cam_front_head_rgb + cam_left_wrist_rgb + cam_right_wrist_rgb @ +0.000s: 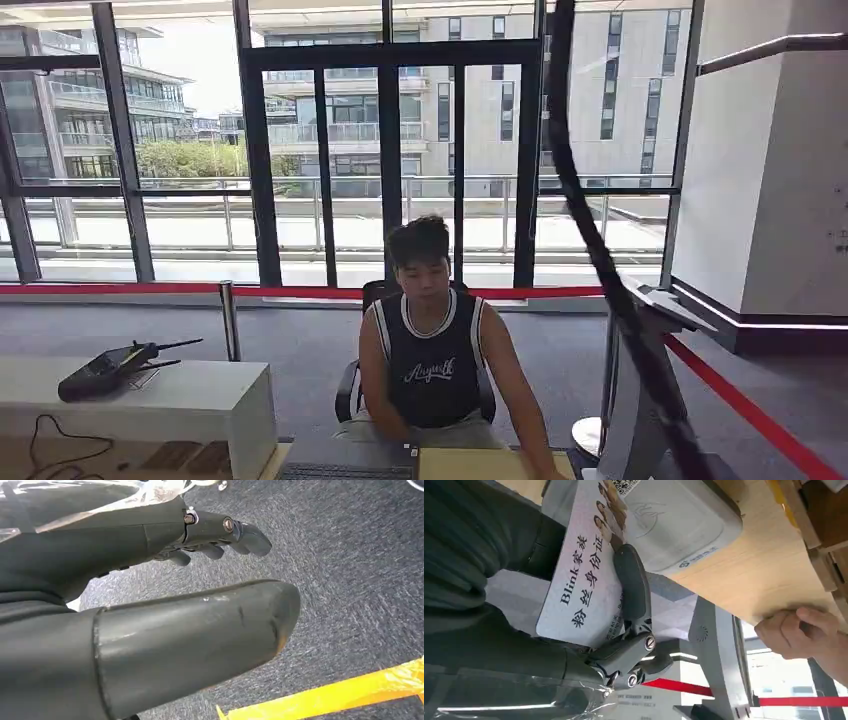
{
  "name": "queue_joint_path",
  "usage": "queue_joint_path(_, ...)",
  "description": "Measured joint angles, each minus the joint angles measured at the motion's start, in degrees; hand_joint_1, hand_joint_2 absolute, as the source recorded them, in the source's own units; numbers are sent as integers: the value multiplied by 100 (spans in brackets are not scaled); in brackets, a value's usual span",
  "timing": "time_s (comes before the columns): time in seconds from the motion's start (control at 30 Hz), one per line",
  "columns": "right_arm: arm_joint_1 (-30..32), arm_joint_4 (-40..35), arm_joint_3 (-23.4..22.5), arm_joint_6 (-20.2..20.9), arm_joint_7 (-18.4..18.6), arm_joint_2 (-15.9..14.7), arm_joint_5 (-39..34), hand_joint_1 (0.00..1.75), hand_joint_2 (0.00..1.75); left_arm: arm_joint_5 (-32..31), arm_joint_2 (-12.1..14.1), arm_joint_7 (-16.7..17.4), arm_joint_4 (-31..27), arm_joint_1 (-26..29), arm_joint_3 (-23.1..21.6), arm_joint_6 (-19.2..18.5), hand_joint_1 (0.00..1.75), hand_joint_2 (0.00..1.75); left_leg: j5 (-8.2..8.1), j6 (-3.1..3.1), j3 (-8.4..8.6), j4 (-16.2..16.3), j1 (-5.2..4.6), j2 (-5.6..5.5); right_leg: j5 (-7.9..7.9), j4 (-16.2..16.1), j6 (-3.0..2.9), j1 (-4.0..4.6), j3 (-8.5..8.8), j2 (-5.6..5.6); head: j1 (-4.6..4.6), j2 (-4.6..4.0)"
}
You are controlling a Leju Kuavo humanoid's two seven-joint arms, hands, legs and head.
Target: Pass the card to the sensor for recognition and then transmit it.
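Right wrist view has the right hand (624,645) pinching the card (584,575), thin, stiff and slick-looking, beside the sensor (679,520); edges seem safest; left hand (165,595) hangs open.

A: Where does the light come from in the head view?
B: Daylight through the glass wall (330,150); the sky is blown out, the indoor foreground dimmer.

A: And sharpness?
B: A dark cable (610,280) close to the lens is blurred. In the left wrist view the thumb (190,640) is soft, with dull highlights; the carpet (350,580) looks grainy. The card (584,575) is evenly lit, its print legible.
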Motion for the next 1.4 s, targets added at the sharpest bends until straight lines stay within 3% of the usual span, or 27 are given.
queue_joint_path(0.2,-156,-37,-28,-98,-72,-33,-98,175,175,55,0,2,2,10,-2,20,0,0,2,-1,-5,0,-1,0,6,1,4,-1,-3,0,-2,0)
queue_joint_path(0.33,-426,-372,-37,-116,138,-164,17,175,175,72,0,22,2,12,-7,20,0,0,2,0,-7,1,-1,1,6,2,4,-1,-5,0,-2,0)
queue_joint_path(0.73,-1159,-1430,-63,267,343,-380,468,175,175,44,-9,42,0,-62,-118,-72,0,0,2,-1,-7,1,0,1,6,2,4,0,-7,0,-4,0)
queue_joint_path(1.07,-1758,-1331,79,730,210,0,658,175,175,-114,-13,127,0,-271,-330,-225,0,0,5,-3,-9,1,2,0,7,5,3,1,-8,0,-2,0)
queue_joint_path(1.4,-2156,-811,173,654,184,365,588,175,175,-251,-13,221,0,-348,-494,-306,0,0,5,-3,-10,1,2,-1,6,5,3,0,-9,-1,-2,0)
